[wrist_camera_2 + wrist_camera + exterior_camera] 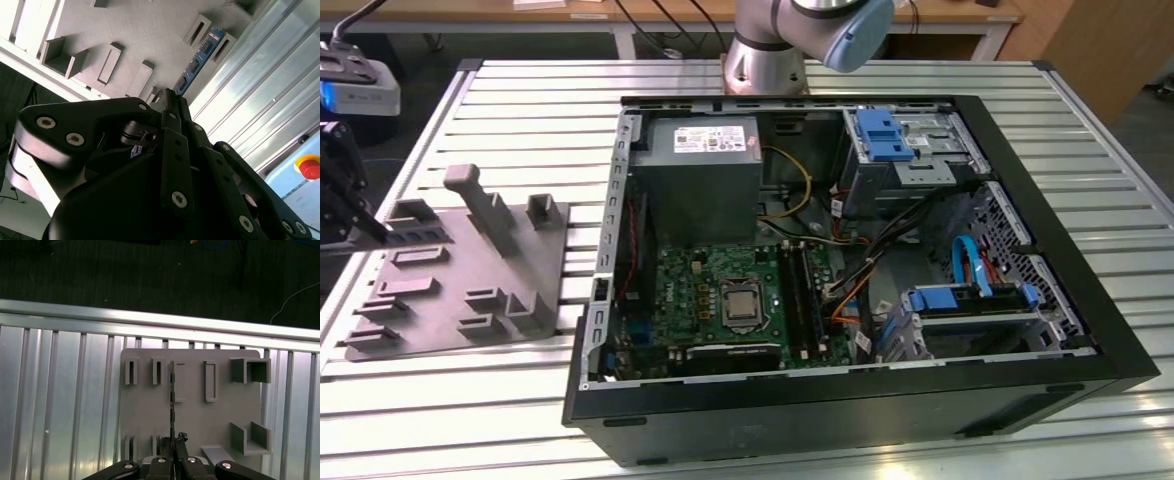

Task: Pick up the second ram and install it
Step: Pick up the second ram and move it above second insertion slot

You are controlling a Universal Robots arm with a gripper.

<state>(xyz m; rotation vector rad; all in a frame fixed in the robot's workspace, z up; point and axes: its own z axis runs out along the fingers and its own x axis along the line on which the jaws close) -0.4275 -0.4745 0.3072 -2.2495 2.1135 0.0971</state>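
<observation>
End effector (169, 97) fingers pinched together on near end of the second ram (200, 55), which extends over grey holder tray (150, 30) on slatted surface (250, 100). Farther off: open computer case (854, 270); power-supply label (715, 140) print not legible.
</observation>
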